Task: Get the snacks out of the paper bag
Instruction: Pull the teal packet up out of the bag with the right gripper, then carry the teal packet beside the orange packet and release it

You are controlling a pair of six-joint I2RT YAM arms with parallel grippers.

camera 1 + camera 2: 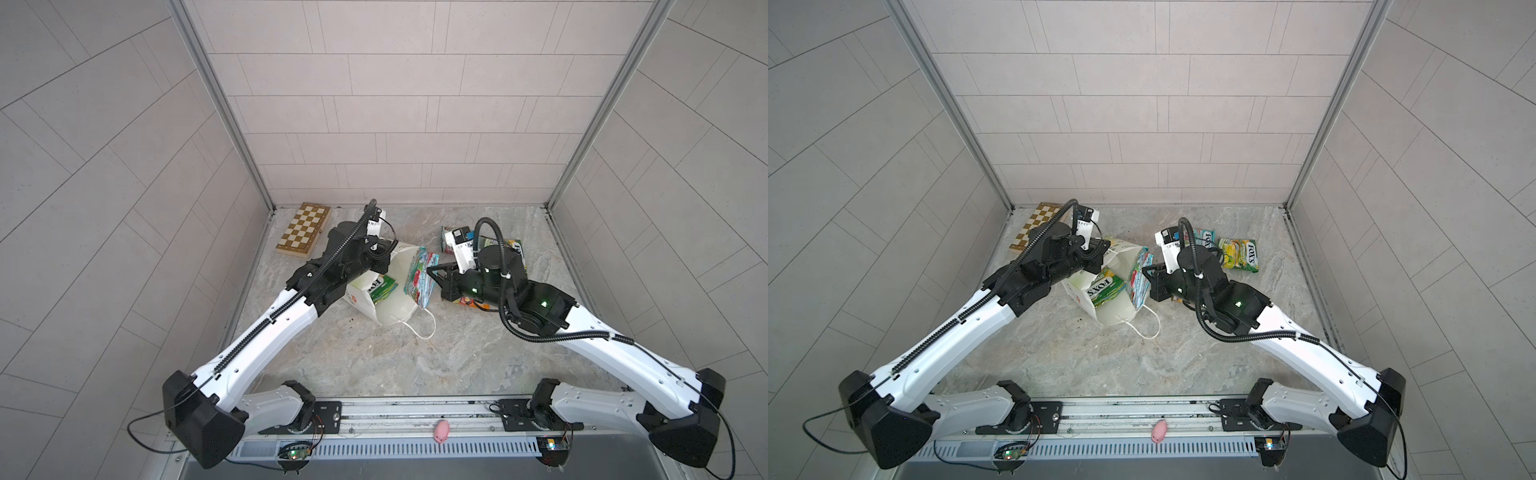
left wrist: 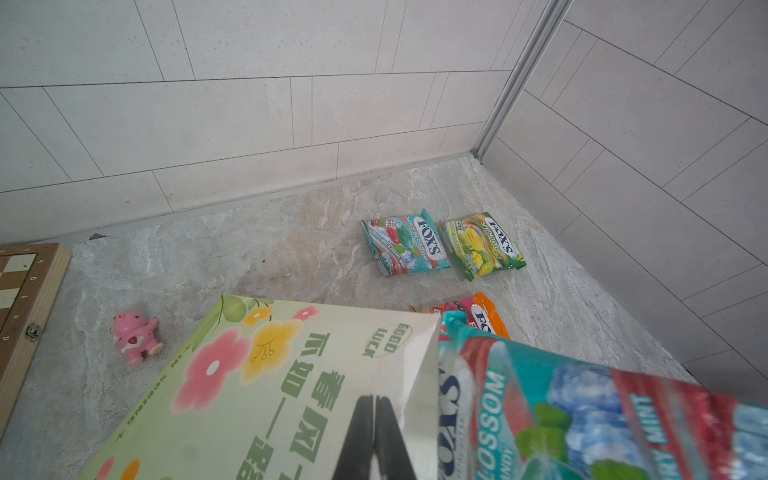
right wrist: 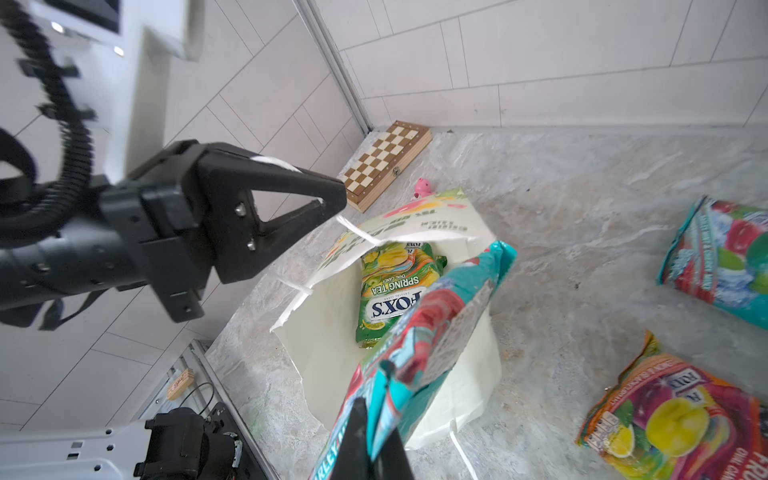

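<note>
Under both of your arms, the table (image 1: 374, 361) carries everything. Between your two grippers sits the bag (image 1: 397, 309), its mouth gaping toward your right gripper (image 3: 372, 419), its flowered side panel facing your left wrist camera. Beyond your left gripper (image 3: 334, 199), toward the back corner, the board (image 1: 304, 228) lies flat and shut, well apart from the bag.

Your left gripper is pinched tight on the bag's white cord handle, jaws together with the cord between them. Your right gripper is clamped narrow on the held packet (image 3: 436, 332), a teal one, gripping it by one end. That packet stands on edge across the bag's mouth, its far end poking past the rim. You cannot tell whether it touches the paper.

Inside the bag, below the held packet, the green packet (image 3: 390, 291) lies flat on the inner wall.

Behind your right gripper, three more snacks lie flat on the table, outside the bag. The teal packet (image 2: 405, 243) and the yellow packet (image 2: 482, 245) sit just beside each other. The orange packet (image 2: 478, 313) lies nearer your right gripper, partly hidden under that arm in both top views.

Past your left gripper, between bag and board, the pig (image 2: 135, 336) lies on the table. A second pig (image 1: 441, 430) rests on the rail between your arms' bases.
</note>
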